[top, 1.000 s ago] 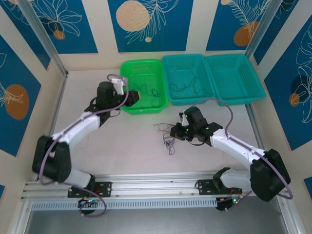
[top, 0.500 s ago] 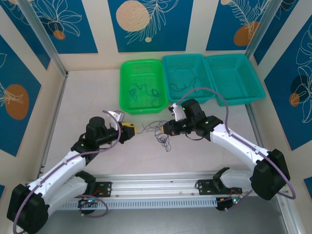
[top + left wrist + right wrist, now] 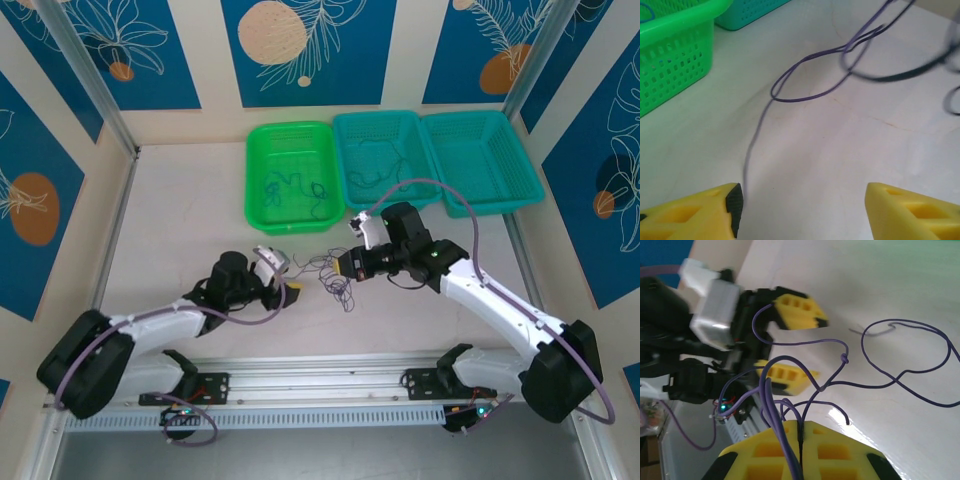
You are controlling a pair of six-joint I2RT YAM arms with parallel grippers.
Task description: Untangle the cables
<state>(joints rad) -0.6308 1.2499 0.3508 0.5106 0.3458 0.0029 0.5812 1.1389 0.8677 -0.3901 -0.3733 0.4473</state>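
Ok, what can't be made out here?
- Top view: the tangled thin purple cables are too fine to trace their crossings. The same goes for the strands in the green plastic basket.
- Right wrist view: the shut right tool pinches cables, but the bottom edge cuts off how many.
- Left wrist view: a cable's end is hidden behind the open left tool's finger, and the dark loop is blurred.
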